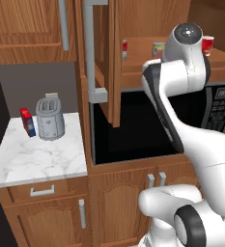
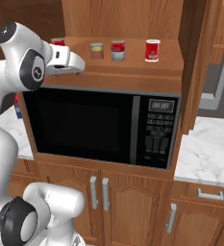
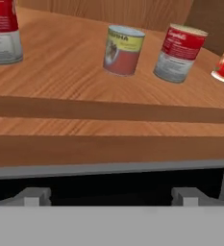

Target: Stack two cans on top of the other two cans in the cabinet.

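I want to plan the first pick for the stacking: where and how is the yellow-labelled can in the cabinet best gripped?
Grip the yellow-labelled can around the middle of its round side wall, coming in level from the open front of the cabinet. It stands upright with gaps to the red cans on either side, so the open tool could probably straddle it. A side grip also leaves its bottom free for stacking.
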### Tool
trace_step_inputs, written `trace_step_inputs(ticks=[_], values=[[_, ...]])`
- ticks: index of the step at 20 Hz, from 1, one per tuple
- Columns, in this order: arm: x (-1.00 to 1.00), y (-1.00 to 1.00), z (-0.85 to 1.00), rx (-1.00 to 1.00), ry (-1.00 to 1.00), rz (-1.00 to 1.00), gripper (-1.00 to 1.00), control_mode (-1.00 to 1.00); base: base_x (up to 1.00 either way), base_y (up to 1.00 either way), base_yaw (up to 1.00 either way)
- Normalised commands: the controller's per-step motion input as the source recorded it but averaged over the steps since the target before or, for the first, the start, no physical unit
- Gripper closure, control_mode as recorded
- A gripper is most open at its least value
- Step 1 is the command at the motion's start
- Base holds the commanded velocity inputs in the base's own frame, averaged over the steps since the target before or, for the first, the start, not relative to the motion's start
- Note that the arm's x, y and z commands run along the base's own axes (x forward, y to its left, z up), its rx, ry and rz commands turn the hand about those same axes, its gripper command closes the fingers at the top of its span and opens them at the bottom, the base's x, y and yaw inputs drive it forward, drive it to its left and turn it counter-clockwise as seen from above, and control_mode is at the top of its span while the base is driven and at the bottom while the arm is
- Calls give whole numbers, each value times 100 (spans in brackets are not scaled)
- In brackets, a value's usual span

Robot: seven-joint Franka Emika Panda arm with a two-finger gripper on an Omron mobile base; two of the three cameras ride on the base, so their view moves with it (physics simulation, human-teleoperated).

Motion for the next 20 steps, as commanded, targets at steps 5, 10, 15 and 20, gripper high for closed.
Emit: trace_step_inputs(ticks=[5,10,15,20], values=[[5,-18,19,0,-21,0,-100,-100,0,0,0],[14,-9,22,0,-12,0,-100,-100,0,0,0],[22,-7,32,0,6,0,-100,-100,0,0,0],[27,-14,8,0,4,0,-100,-100,0,0,0]])
